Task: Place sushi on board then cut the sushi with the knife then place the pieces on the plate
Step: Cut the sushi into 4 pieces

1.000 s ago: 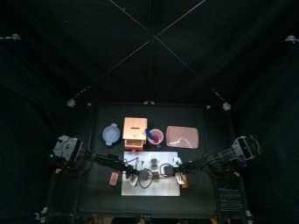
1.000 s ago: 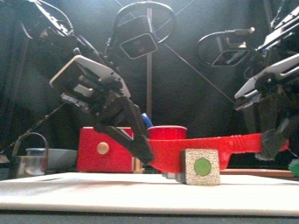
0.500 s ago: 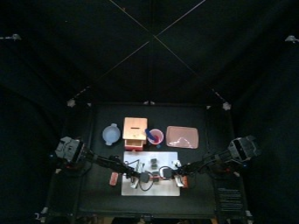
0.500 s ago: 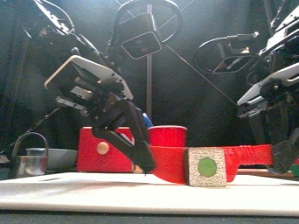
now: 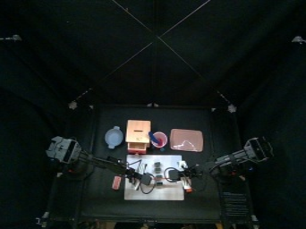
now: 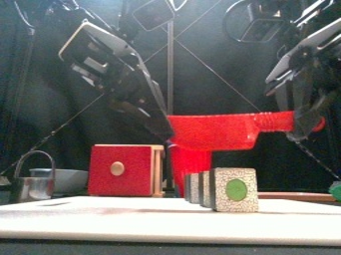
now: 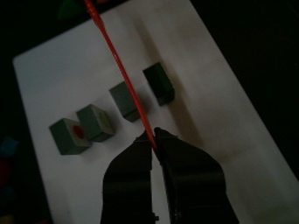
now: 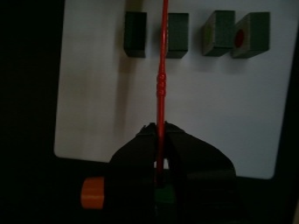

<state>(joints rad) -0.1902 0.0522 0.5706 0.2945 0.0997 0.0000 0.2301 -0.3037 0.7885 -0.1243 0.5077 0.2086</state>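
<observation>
The red toy knife [image 6: 220,129] hangs level in the air above the white cutting board [image 6: 80,207]. My left gripper [image 6: 163,116] is shut on its blade end [image 7: 117,57]. My right gripper [image 6: 304,112] is shut on the handle [image 8: 162,83]. Below the knife, several dark green sushi slices [image 6: 226,189] stand on the board, split into separate pieces [image 7: 158,80] [image 8: 233,35]. In the top view both grippers meet over the board [image 5: 156,190]. The pink plate [image 5: 187,139] lies behind the board at the right, with nothing on it.
The wooden box with the red drawer front [image 6: 123,169] stands behind the board, with the red cup [image 5: 159,139] beside it and the blue-grey bowl [image 5: 114,138] to its left. A metal cutter [image 6: 38,181] sits at the far left. An orange toy [image 8: 93,191] lies off the board.
Both arms have risen, and the knife has gone from low behind the sushi to well above it. Separate slices now show where the knife stood.
</observation>
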